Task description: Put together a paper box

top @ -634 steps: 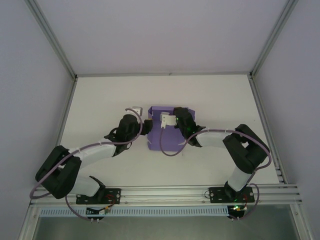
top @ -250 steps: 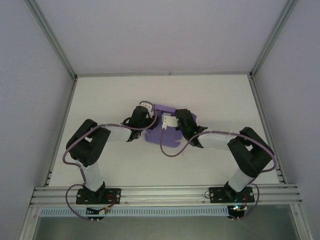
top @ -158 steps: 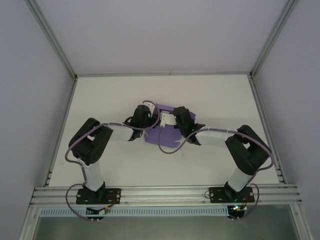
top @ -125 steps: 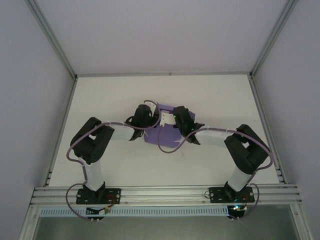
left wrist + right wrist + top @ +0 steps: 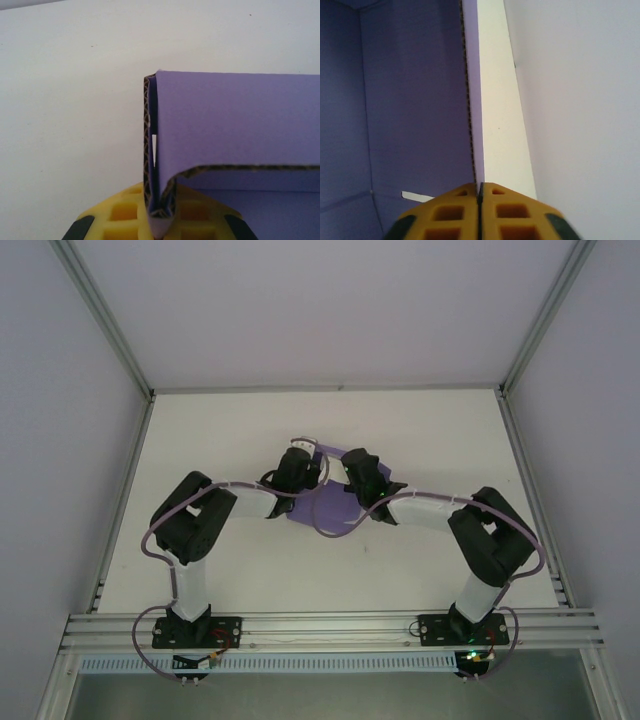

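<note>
Table (image 5: 220,430) white, grey walls round it. Far L in top view: left arm (image 5: 190,525) folded at the elbow, forearm running right twd mid-table. Left gripper (image 5: 297,453) sits at the far-left corner of the paper box (image 5: 328,508), touching it. Left wrist cam: yellow pads (image 5: 122,215) at btm of frame, jaws pinched narrow on a raised box wall. Card is folded double there, corrugated brown edge showing, fold tip down betw the pads. From that corner a purple panel runs right, its cut edge curving away from the pads. Bare table to the L & beyond.

Box itself: lavender-purple, mid-table, betw the two grippers, partly hidden under both wrists. Near edge is visible, w/ a purple cable (image 5: 335,532) looping over it.

R of that: right gripper (image 5: 352,462) over the box's far-right part, near the left one. Right wrist cam: yellow pads (image 5: 445,216) pressed together, thin edge of an upright box wall running straight into the seam betw them, so a narrow grip on that wall. Purple box interior lies L of the wall, w/ a small white sliver near the pads. R of the wall a strip of table, then enclosure wall (image 5: 570,100). Right arm (image 5: 495,535) elbows out twd the R edge, base at the near rail.
</note>
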Available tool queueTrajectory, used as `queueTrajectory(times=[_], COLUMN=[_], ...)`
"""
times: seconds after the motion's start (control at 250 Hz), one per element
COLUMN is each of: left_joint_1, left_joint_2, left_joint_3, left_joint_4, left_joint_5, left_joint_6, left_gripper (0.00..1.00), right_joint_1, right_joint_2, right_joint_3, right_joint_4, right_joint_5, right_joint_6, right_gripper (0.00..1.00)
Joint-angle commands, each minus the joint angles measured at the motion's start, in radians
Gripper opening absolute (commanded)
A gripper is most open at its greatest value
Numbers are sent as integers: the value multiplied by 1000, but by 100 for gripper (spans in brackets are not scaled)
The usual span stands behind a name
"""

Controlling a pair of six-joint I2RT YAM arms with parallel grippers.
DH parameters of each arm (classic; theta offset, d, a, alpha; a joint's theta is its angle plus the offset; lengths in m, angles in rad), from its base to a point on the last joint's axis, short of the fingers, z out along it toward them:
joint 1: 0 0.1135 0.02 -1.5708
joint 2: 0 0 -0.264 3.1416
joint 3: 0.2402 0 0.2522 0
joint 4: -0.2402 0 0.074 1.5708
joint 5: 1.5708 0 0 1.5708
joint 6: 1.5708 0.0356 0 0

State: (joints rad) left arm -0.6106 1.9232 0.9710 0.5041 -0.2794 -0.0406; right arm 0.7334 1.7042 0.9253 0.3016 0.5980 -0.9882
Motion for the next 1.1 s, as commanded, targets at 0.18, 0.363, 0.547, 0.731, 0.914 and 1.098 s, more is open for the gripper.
queueTrajectory(times=[0.18, 0.363, 0.547, 0.731, 0.914, 1.098], left_joint_1=[-30, -56, -105, -130, -155, -158], left_joint_2=[-36, -69, -95, -84, -53, -39], left_joint_3=[-54, -72, -92, -91, -102, -144], left_joint_4=[119, 92, 72, 37, 54, 136], left_joint_5=[75, 101, 131, 126, 109, 115], left_joint_6=[-34, -23, 14, 2, 2, -7], left_gripper=[0, 0, 0, 0, 0, 0], right_joint_1=[2, -98, -243, -284, -290, -292], right_joint_2=[-225, -425, -320, -182, -68, -6], right_joint_3=[19, 20, 161, 222, 261, 265], right_joint_4=[-248, -447, -619, -652, -664, -653], right_joint_5=[-213, -615, -738, -732, -750, -756], right_joint_6=[477, 847, 1080, 1033, 1029, 1029], right_gripper=[68, 100, 100, 100, 100, 99])
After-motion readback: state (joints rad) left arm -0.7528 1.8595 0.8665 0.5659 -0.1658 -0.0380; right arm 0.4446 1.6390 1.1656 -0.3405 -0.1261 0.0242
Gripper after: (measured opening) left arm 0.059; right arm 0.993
